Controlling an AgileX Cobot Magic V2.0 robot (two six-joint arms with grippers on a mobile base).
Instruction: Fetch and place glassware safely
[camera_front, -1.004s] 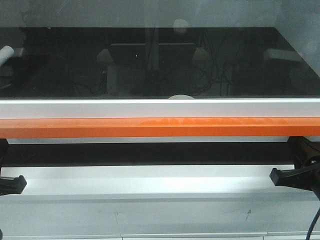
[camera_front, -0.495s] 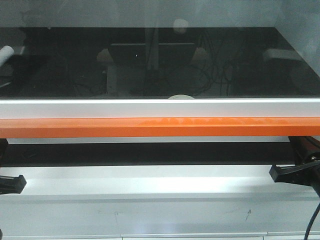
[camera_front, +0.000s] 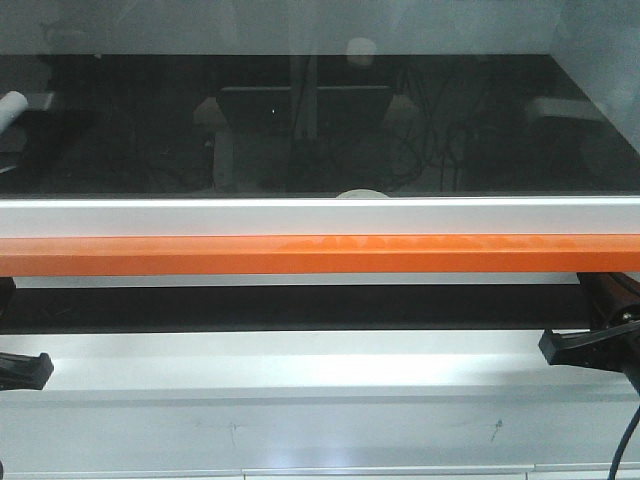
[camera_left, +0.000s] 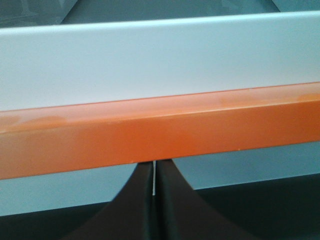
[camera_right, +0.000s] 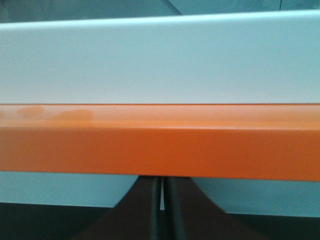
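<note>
- Of the small squat glass jar with a round cream-white lid, only a thin curved sliver of the lid's top shows. Its glass body is hidden behind the long white metal rail. It sits a little right of the middle, at the near edge of the dark glossy surface.
- That surface carries dim reflections that are hard to make out, and a white cylinder is cut off at its left edge.
- A long orange bar runs just below the rail, touching it. It fills both wrist views and blocks their sight of the jar.
- The left gripper has its dark fingers pressed together with only a hairline slit between them, just under the orange bar.
- The right gripper is likewise pressed closed beneath the bar.
- In the front view both grippers are cut off at the frame's sides, above a white ledge and well apart from the jar.
</note>
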